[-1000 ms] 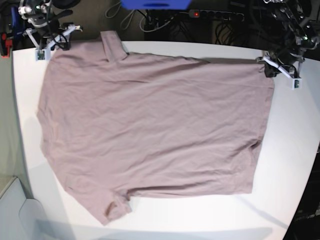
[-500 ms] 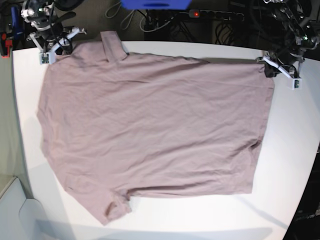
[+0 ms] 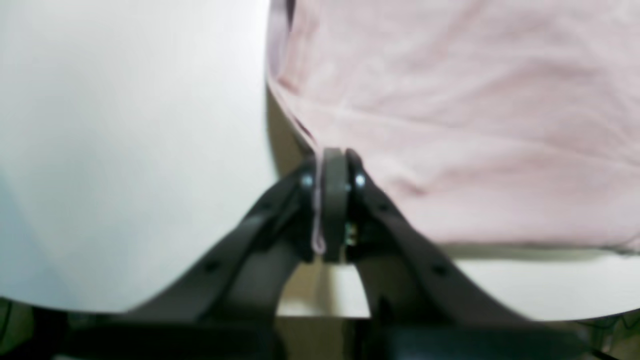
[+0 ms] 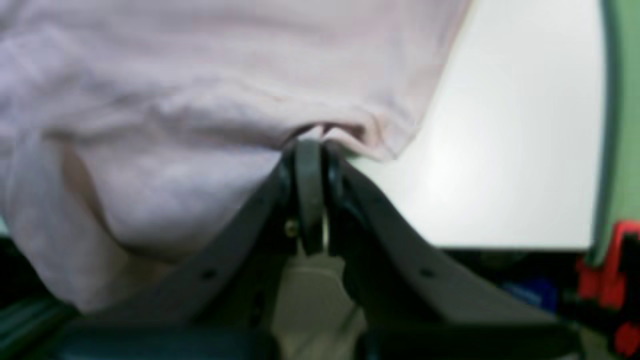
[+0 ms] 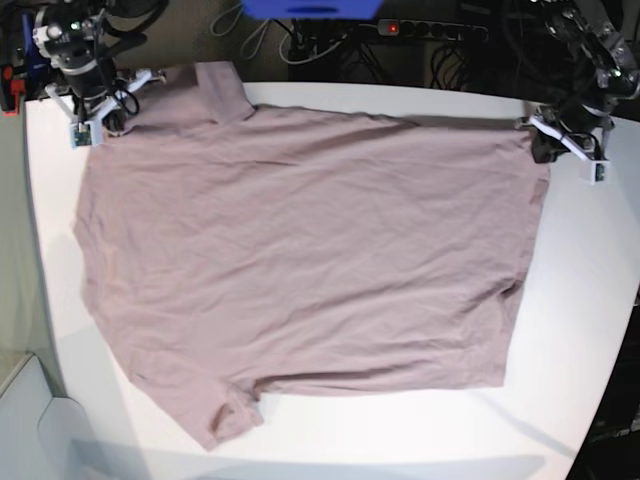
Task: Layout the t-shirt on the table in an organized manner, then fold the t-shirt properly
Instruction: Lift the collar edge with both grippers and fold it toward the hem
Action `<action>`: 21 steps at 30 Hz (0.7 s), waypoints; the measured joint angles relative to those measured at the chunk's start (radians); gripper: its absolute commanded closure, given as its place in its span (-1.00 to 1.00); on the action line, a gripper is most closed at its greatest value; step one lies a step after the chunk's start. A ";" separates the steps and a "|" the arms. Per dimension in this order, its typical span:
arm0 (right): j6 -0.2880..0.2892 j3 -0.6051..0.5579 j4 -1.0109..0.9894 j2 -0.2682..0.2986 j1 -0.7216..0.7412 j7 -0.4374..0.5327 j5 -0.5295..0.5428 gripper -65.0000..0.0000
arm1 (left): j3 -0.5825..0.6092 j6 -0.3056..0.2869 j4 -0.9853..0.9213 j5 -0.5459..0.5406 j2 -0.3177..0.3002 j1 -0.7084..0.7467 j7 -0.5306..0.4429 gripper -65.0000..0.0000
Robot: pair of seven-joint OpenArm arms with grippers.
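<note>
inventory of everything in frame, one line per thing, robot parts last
t-shirt: 1, dusty mauve, spread flat over most of the table, far corners pinched at both ends
table: 1, white, curved edge, under the shirt
power strip: 1, black with a red light, on the floor beyond the table's far edge
blue object: 1, blue, top edge of the base view, cut off
red object: 1, red, beside the table in the right wrist view, too blurred to identify
left gripper: 1, black, shut on the shirt's corner, right side of the base view
right gripper: 1, black, shut on the shirt's edge, left side of the base view
</note>
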 measured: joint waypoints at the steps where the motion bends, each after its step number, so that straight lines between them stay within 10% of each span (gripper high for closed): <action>1: 0.000 0.001 0.002 -0.001 0.011 -0.002 0.000 1.00 | 0.000 0.000 0.014 -0.011 0.001 0.006 -0.001 0.99; 21: 0.001 0.001 -0.005 0.132 0.222 -0.138 0.001 1.00 | 0.001 0.000 0.044 -0.018 0.001 -0.075 -0.001 0.99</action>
